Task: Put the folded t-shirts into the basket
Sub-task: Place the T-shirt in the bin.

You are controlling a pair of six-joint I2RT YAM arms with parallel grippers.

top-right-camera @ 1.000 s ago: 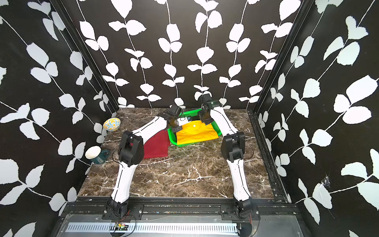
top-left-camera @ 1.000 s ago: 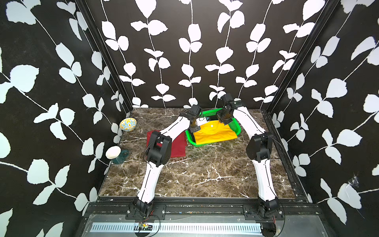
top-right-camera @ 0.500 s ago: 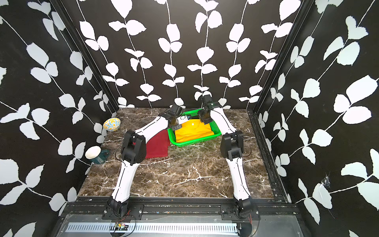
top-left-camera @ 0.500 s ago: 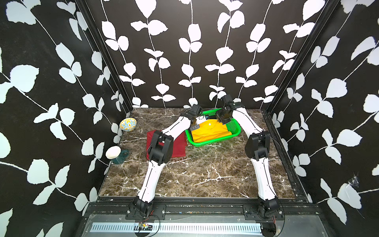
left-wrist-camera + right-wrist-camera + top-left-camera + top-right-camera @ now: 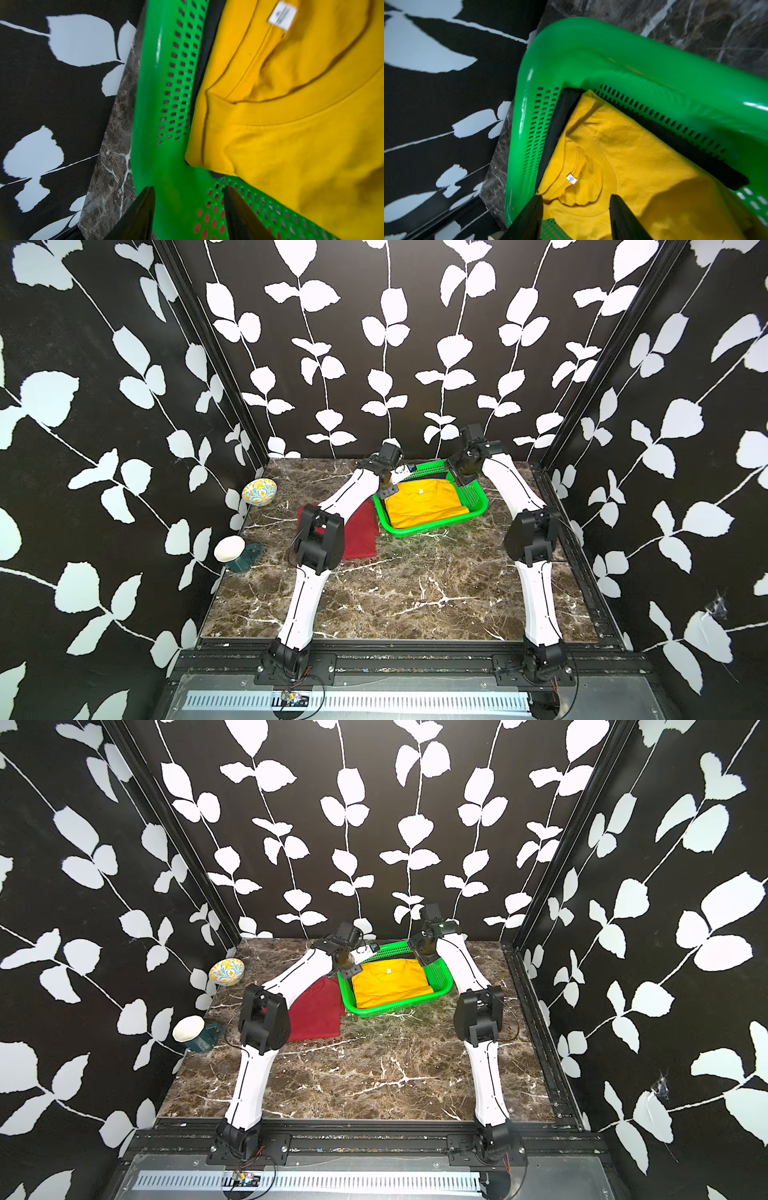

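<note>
The golden yellow tee [image 5: 424, 502] lies flat inside the green basket [image 5: 473, 498] at 12 o'clock on the marble desk [image 5: 415, 589]. It covers a black tee [image 5: 560, 118] whose edges show along the basket's walls in the right wrist view. The red tee [image 5: 361, 531] lies outside on the desk, just beside the basket's 9 o'clock side and partly hidden beneath the left arm. The left pincer [image 5: 188, 193] hangs over the basket's 10 o'clock corner, jaws apart with nothing between them. The right pincer [image 5: 575, 199] hangs over the yellow tee's collar near 1 o'clock, jaws likewise spread and empty. A patterned bowl [image 5: 259, 491] sits at the desk's 10 o'clock edge.
</note>
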